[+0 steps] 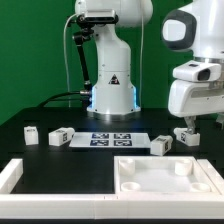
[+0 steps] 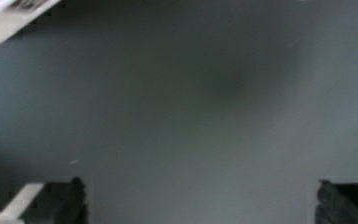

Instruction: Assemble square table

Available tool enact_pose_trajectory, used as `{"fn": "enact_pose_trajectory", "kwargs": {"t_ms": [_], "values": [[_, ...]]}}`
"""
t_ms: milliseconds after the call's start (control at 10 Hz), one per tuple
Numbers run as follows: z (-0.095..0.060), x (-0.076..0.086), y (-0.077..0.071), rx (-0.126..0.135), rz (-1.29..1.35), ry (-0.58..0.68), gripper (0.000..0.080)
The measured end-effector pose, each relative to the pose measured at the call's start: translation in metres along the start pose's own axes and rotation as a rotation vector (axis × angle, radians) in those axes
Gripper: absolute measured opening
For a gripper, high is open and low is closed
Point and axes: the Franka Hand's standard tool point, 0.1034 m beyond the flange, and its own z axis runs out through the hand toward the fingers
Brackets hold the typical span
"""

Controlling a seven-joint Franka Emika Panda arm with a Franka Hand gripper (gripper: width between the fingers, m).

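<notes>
The square tabletop (image 1: 165,176), a white slab with raised corner sockets, lies at the front on the exterior view's right. Two white legs (image 1: 32,135) (image 1: 60,136) lie on the left, and two more (image 1: 162,144) (image 1: 186,135) on the right, all with tags. My gripper (image 1: 198,122) hangs over bare table just beside the rightmost leg. In the wrist view the gripper (image 2: 202,205) is open. Its dark fingertips (image 2: 60,200) stand wide apart with only blurred black table between them. No leg is sharp in that view.
The marker board (image 1: 110,139) lies flat in front of the robot base (image 1: 112,95). The white rail frame (image 1: 15,175) edges the black surface at front left. White blurred patches show at the wrist view's corners (image 2: 2,20).
</notes>
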Motion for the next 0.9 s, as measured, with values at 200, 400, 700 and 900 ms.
{"fn": "enact_pose_trajectory", "kwargs": {"t_ms": [200,400,700,900], "values": [[0.001,-0.006,0.007,-0.012,0.004,-0.103,0.0649],[0.002,-0.004,0.007,-0.024,0.012,-0.206,0.0648],[0.019,-0.053,-0.003,-0.039,0.080,-0.484,0.0649],[0.018,-0.054,0.000,-0.052,0.087,-0.603,0.0649]]}}
